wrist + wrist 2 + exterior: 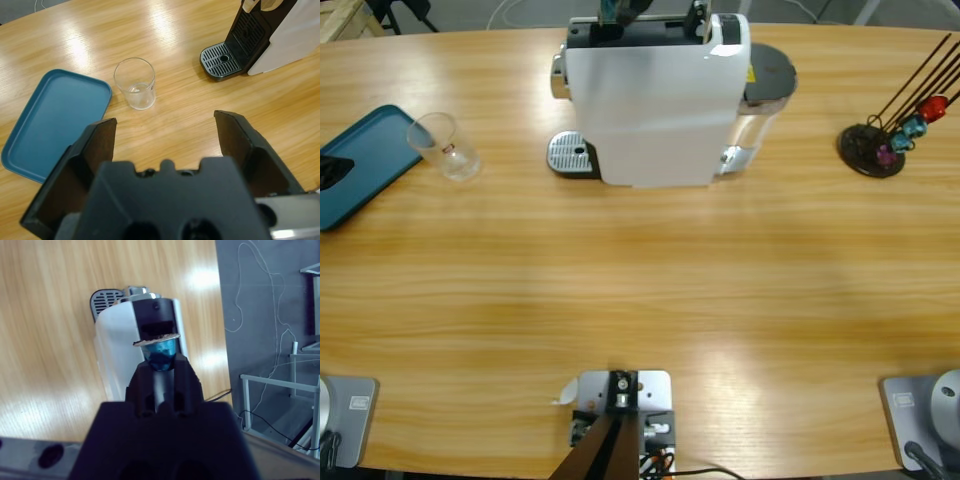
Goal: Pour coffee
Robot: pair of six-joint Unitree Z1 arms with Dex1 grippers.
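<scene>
A blue coffee capsule (160, 354) is held pinched between the closed jaws of the right hand (161, 365), directly above the dark loading slot on top of the white coffee machine (655, 105). The step in hand is judged to be the loading of the capsule; no coffee can be poured until that is done. The next move calls for the capsule to be lined up squarely with the slot and released only once it is seated, since its foil rim looks slightly crumpled and could catch on the edge.

The left hand (165, 137) is held wide open and empty above the table (640, 290), facing a clear, smooth-walled glass (135, 83) that stands upright just beside a teal tray (50, 125) with rounded corners. The glass is well apart from the machine's perforated metal drip grate (222, 59), where it will probably have to be placed under the spout.

At the far side of the pale, glossy wooden table, a dark round capsule stand (872, 150) with thin wire arms is seen, a few coloured capsules (916, 122) hanging on it.
</scene>
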